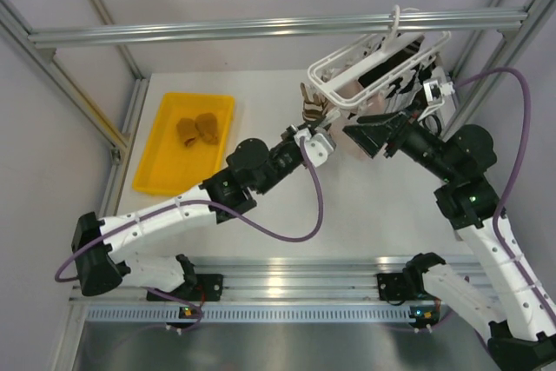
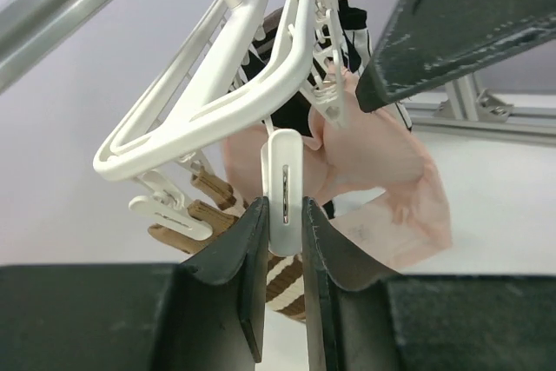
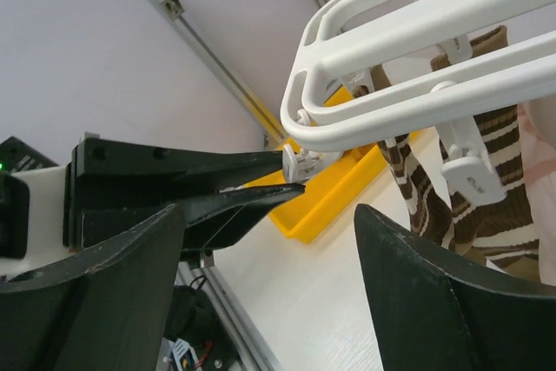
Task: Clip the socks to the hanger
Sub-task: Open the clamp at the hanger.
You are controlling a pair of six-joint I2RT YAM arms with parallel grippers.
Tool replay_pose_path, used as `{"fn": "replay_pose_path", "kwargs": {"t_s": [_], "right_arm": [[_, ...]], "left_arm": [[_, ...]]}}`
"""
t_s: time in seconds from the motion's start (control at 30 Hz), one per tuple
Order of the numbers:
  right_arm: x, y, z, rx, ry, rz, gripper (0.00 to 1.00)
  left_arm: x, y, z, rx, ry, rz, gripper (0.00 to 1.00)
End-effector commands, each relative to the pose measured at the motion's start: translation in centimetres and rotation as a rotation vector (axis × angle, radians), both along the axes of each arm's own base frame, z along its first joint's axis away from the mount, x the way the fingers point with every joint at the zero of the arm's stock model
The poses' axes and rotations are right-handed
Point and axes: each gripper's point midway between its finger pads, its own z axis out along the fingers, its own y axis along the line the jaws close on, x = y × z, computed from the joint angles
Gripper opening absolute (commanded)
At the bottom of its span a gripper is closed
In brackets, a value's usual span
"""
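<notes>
Above table (image 1: pixel 365 206), left arm (image 1: pixel 174 215) outstretched to hanger (image 2: pixel 208 123)

The right gripper (image 3: pixel 271 215) stands wide apart, with nothing between its fingers. Beyond it, the left gripper (image 3: pixel 294 173) pinches a small white clip (image 3: pixel 301 161) at the corner of the hanger (image 3: pixel 417 15). A brown striped sock (image 3: pixel 504 197) hangs under the hanger. A yellow tray (image 3: pixel 334 202) lies farther off on the table (image 3: pixel 330 301).

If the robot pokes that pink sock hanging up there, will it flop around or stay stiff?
Probably floppy: the pink sock hangs in soft wrinkled folds under the hanger. It looks thin, so likely light and swings easily. If the clip isn't biting it, a push might slide it off.
</notes>
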Motion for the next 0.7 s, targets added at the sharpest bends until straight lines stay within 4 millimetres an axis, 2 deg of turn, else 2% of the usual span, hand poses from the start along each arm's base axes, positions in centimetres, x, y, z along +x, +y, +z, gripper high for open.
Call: {"fn": "replay_pose_path", "kwargs": {"t_s": [0.0,0.13,0.27,0.67], "right_arm": [[-0.4,0.3,1.9,0.034,-0.083,0.034,0.77],[-0.7,1.1,2.8,0.091,-0.084,0.101,0.71],[0.0,1.7,2.4,0.108,-0.062,0.127,0.68],[0.7,1.6,2.8,0.119,-0.079,0.099,0.63]], "left_arm": [[-1.4,-0.2,2.1,-0.145,0.118,-0.136,0.00],[-2.3,0.0,2.7,-0.200,0.121,-0.218,0.00],[-3.2,0.2,3.2,-0.247,0.141,-0.286,0.00],[-3.9,0.3,3.5,-0.280,0.178,-0.336,0.00]]}}
